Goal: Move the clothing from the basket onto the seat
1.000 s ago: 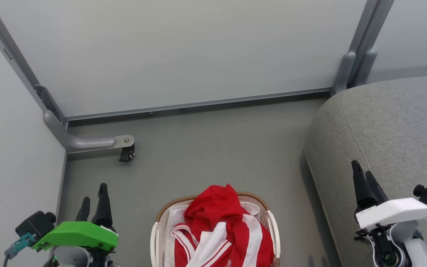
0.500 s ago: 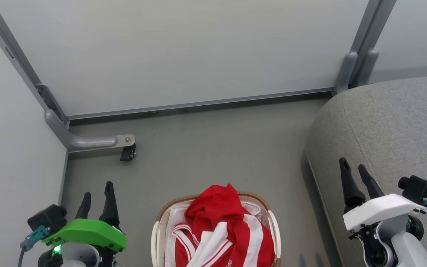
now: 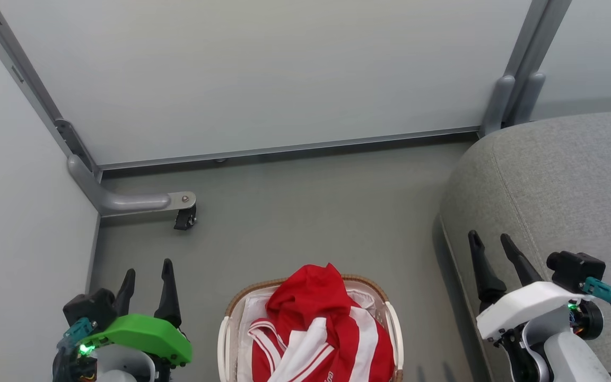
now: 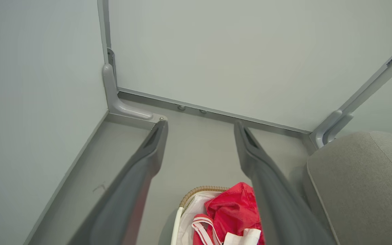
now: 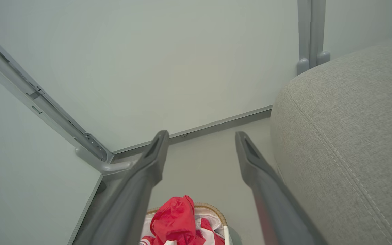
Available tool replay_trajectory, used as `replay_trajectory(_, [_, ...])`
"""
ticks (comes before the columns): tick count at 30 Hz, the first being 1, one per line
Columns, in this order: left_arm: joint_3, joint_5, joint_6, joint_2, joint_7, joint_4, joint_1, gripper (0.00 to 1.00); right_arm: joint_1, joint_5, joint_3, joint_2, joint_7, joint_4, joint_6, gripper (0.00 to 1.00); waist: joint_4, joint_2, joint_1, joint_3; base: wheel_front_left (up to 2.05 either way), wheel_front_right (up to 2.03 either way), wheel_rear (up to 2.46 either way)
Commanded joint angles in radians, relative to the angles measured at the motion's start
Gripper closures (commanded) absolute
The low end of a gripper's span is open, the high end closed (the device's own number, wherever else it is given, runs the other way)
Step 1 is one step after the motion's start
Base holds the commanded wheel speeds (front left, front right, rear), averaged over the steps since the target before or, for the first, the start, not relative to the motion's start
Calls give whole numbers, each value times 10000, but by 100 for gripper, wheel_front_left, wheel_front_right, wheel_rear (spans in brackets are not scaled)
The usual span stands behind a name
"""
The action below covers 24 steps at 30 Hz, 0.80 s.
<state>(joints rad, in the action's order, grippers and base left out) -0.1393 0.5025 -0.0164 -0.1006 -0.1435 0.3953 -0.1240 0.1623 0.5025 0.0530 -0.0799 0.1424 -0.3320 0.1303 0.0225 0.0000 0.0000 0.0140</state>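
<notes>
The red clothing [image 3: 321, 326] with white stripes is heaped in the white basket [image 3: 224, 339] on the floor at the bottom middle of the head view. The grey seat [image 3: 565, 185] rises at the right. My left gripper [image 3: 148, 270] hovers open left of the basket, nothing between its fingers. My right gripper [image 3: 491, 241] hangs open over the seat's left edge, right of the basket. In the left wrist view the clothing [image 4: 231, 212] and basket [image 4: 196, 190] lie between the fingers, with the seat [image 4: 359, 183] at the right. The right wrist view has the clothing [image 5: 174, 221], seat [image 5: 345, 136] and open gripper [image 5: 199, 136].
Pale panel walls close the back and left. A grey metal foot with a black caster [image 3: 184, 217] juts onto the floor at the back left. A grey post [image 3: 507, 101] stands by the seat's far corner. Grey floor [image 3: 305, 212] lies beyond the basket.
Both grippers have drifted inward toward the basket, the left rightward, the right leftward. Both stay open. The clothing and basket have not moved.
</notes>
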Motion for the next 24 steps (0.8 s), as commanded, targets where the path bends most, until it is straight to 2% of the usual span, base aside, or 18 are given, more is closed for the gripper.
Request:
replay_trajectory(1, [-93,-305,46,-109,-112,-11,-278,0,223,-348,67,-100,122,32,5,0,1,0,0,-1,0,0,0])
replay_trajectory(12, [-328,-1311,156,-102,-376,107,-216,0,98,-1620,12,-43,388,-222,4,0,-3,0,0,-16,0,0,0])
replay_trajectory(24, [-362,-2284,28,68,-645,330,-77,0,-121,-2846,-79,145,653,-179,5,0,32,0,0,-14,0,0,0])
